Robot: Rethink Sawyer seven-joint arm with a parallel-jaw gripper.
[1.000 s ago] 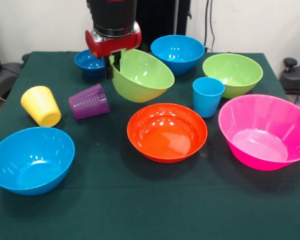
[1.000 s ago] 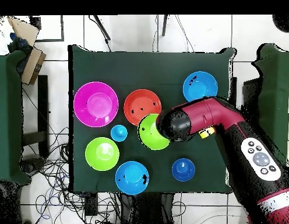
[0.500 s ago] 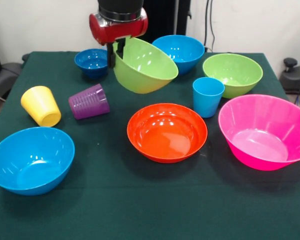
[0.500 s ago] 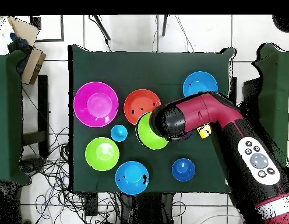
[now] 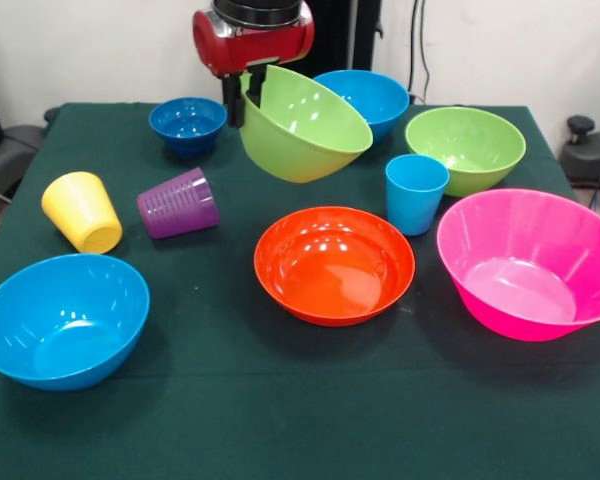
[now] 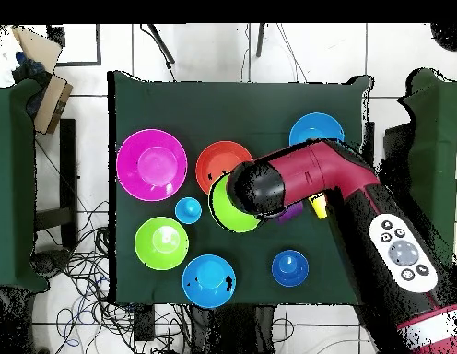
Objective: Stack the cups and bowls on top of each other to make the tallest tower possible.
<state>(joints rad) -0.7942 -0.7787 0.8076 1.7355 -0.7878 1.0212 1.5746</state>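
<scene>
My gripper [image 5: 248,95] is shut on the rim of a lime green bowl [image 5: 305,128] and holds it tilted in the air, behind the orange bowl [image 5: 334,263]. In the overhead view the arm covers most of this green bowl [image 6: 223,205]. On the table stand the large pink bowl [image 5: 528,262], a second lime green bowl [image 5: 465,147], a light blue bowl at the front left [image 5: 62,318], another at the back [image 5: 375,97] and the small dark blue bowl [image 5: 187,124]. The light blue cup [image 5: 416,193] stands upright. The yellow cup [image 5: 82,211] and purple cup [image 5: 178,203] lie on their sides.
The table has a dark green cloth [image 5: 280,400]. Cables lie on the tiled floor [image 6: 76,267] beside the table in the overhead view. A cardboard box [image 6: 43,92] sits off the table's corner.
My gripper has lifted the lime green bowl higher and carried it to the right in the front view, toward the orange bowl. Nothing else has moved.
</scene>
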